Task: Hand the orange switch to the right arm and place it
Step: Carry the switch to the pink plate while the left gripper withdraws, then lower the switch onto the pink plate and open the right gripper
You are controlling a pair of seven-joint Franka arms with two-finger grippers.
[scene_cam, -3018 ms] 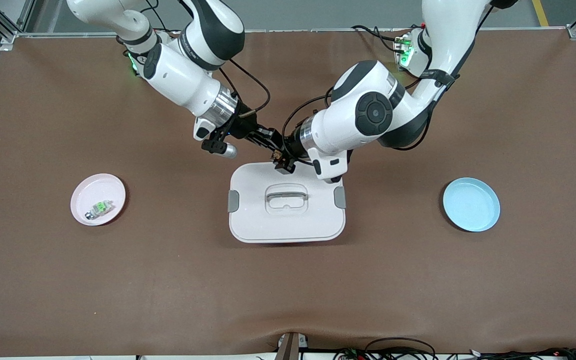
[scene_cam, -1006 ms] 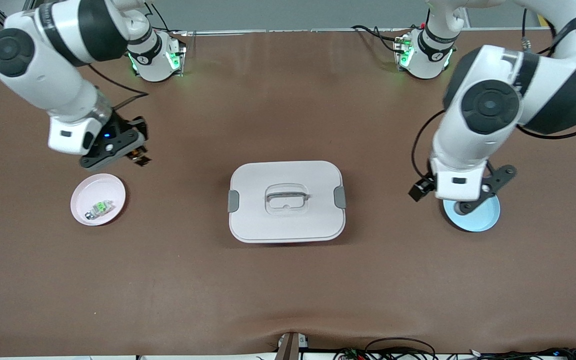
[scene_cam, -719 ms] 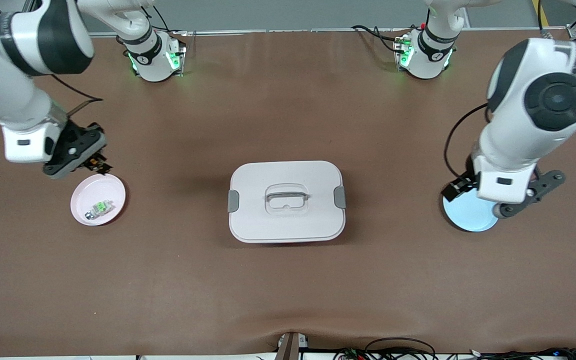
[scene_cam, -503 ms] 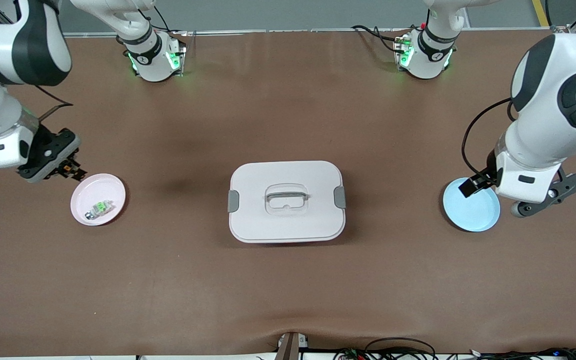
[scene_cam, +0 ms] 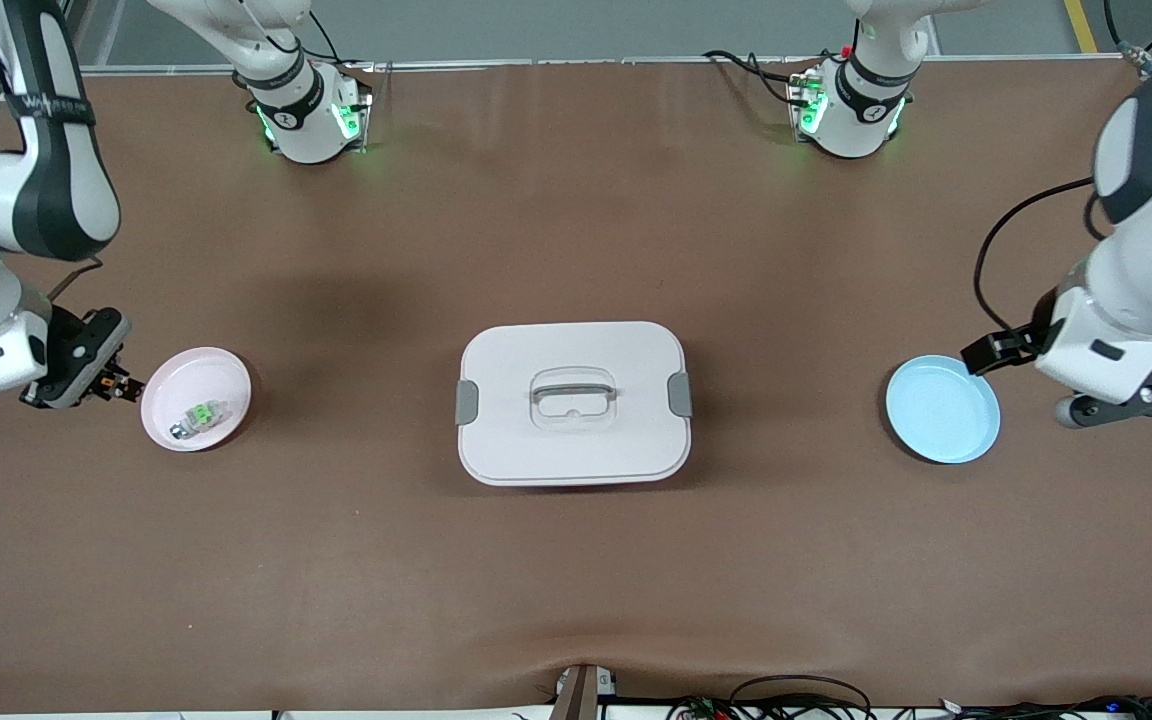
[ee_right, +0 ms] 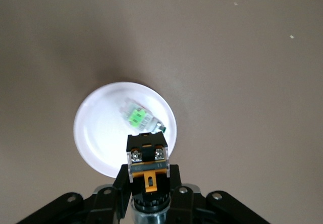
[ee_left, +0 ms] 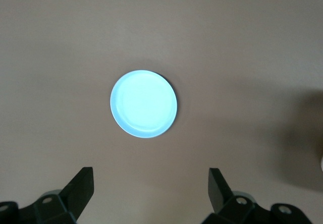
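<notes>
Releasing here, we risk the orange switch (ee_right: 147, 161), pinched in the right pincer (scene_cam: 108, 382), landing on the green-topped component (ee_right: 137, 115) in the pink plate (scene_cam: 227, 373); left pincer (ee_left: 151, 191) spread, waiting.

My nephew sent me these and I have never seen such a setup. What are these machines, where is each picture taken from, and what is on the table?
Two white robot arms work at a brown table. One picture looks down from a high camera; the other two come from cameras on the arms' wrists. The right gripper, shut on the orange switch, is beside the pink plate, which holds a green-topped component. The left gripper is open, with nothing in it, near the blue plate. A white lidded box sits mid-table.
</notes>
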